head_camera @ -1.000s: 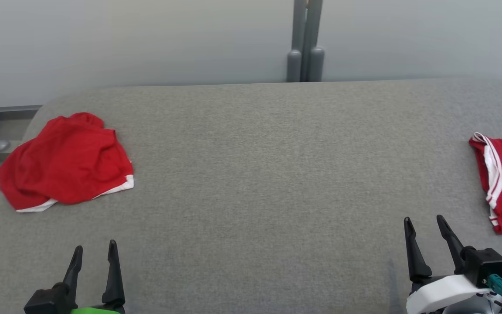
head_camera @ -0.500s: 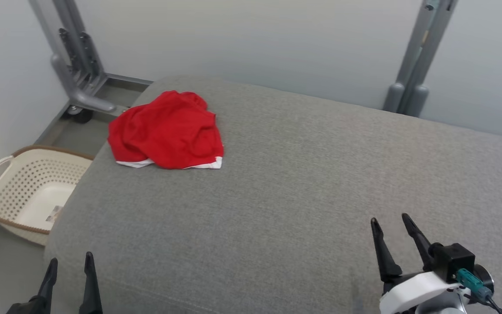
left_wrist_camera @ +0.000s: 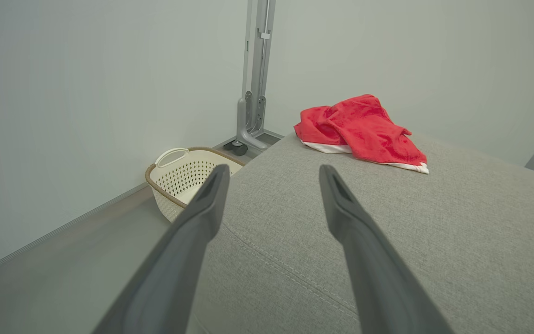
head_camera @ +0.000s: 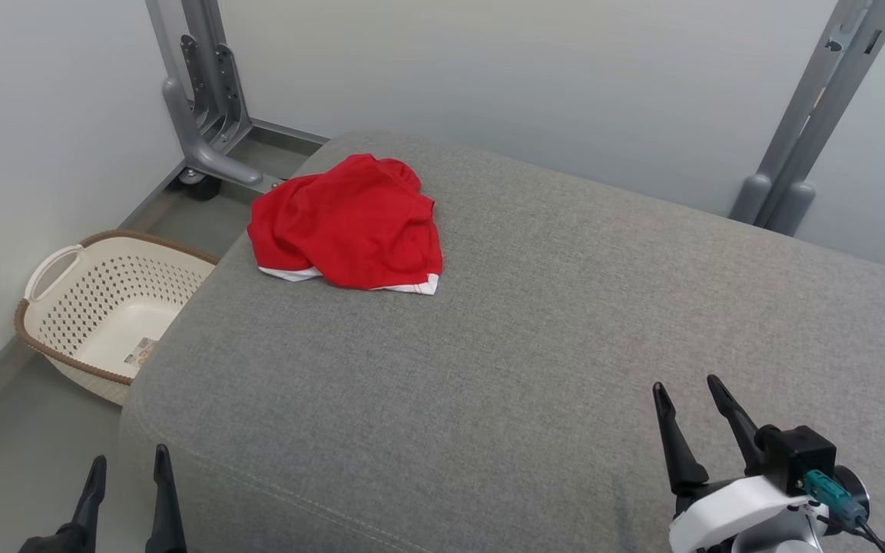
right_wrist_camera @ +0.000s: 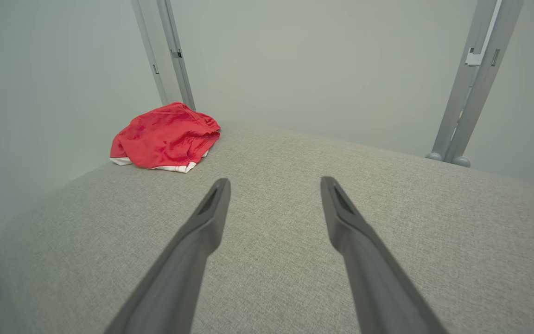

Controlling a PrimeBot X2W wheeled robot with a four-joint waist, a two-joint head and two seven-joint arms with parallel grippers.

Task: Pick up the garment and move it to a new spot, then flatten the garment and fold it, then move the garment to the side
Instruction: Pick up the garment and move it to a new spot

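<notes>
Nearest, the left gripper off the grey padded surface's near-left corner and the right gripper over its near side both stand spread wide and empty, the crumpled red garment lying well beyond them at the far-left corner.

**Red garment heaped at the corner**

It lies crumpled and wrinkled on the grey fabric tabletop, close to the far left corner and just inside the edge. A white hem band shows along its nearer side.
</notes>
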